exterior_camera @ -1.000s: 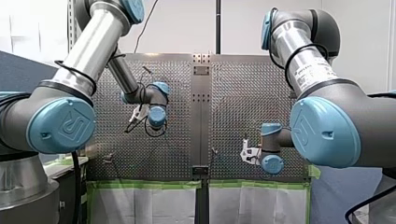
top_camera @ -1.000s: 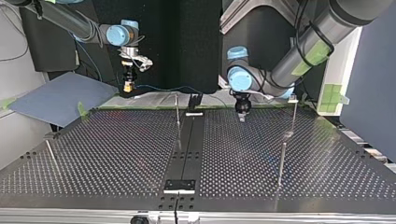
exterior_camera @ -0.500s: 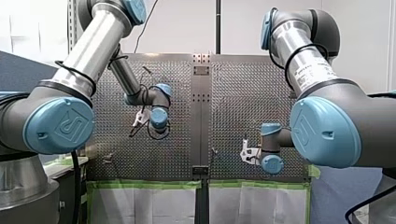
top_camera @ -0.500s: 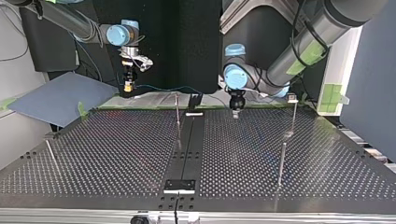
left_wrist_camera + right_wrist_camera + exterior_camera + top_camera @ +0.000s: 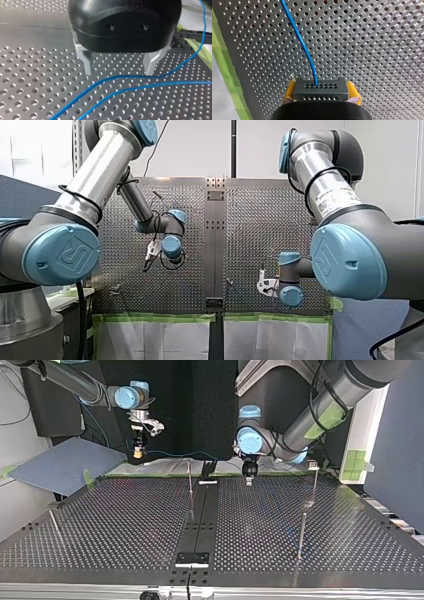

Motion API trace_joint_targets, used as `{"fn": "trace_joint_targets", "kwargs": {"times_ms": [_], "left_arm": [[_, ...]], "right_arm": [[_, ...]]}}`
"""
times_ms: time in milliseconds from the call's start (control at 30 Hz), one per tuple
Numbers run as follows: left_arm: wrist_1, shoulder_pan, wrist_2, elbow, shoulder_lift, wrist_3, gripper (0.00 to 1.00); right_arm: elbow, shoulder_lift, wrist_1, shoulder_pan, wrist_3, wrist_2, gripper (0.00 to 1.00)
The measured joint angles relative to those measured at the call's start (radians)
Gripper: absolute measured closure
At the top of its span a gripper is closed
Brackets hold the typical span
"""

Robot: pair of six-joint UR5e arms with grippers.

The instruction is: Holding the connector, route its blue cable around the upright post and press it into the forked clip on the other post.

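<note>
Front view: my left tool (image 5: 151, 254) hangs over the left half of the table (image 5: 250, 215). My right tool (image 5: 264, 286) sits low in the view, by the table's near edge. The cable is too thin to see here.

Top view: my right tool, at the view's left, holds the connector (image 5: 137, 453) up above the table's far edge. The blue cable (image 5: 172, 453) runs sideways from it toward my left tool, which points down near a thin post (image 5: 190, 477). Another post (image 5: 315, 485) stands well apart at the view's right. I cannot tell which one has the forked clip.

Left wrist view: my left tool is open and holds nothing. Two blue lines of cable pass just past its fingertips (image 5: 88, 67), running across from one finger to the other. So I think my left arm is the nearer one to catch the cable.

Right wrist view: my right tool's yellow pads (image 5: 289, 91) squeeze the dark connector. The cable goes out ahead over the holes. Green tape (image 5: 227, 70) marks the table's edge.
</note>
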Motion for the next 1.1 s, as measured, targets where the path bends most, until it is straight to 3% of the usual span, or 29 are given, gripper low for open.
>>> {"fn": "trace_joint_targets", "kwargs": {"times_ms": [300,567,933,1100], "left_arm": [[-0.025,-0.006,-0.03,0.004,-0.012,-0.057,0.0],[-0.049,-0.008,-0.061,0.032,-0.063,-0.038,0.0],[-0.029,-0.005,-0.047,0.071,-0.142,-0.007,0.0],[-0.025,-0.006,-0.045,0.072,-0.152,-0.005,0.0]], "right_arm": [[0.0,0.0,0.007,0.001,-0.001,0.001,0.98],[0.0,0.0,0.007,0.001,0.0,0.001,0.98],[0.0,0.0,0.007,0.001,0.0,0.001,0.98],[0.0,0.0,0.007,0.001,0.0,0.001,0.98]]}}
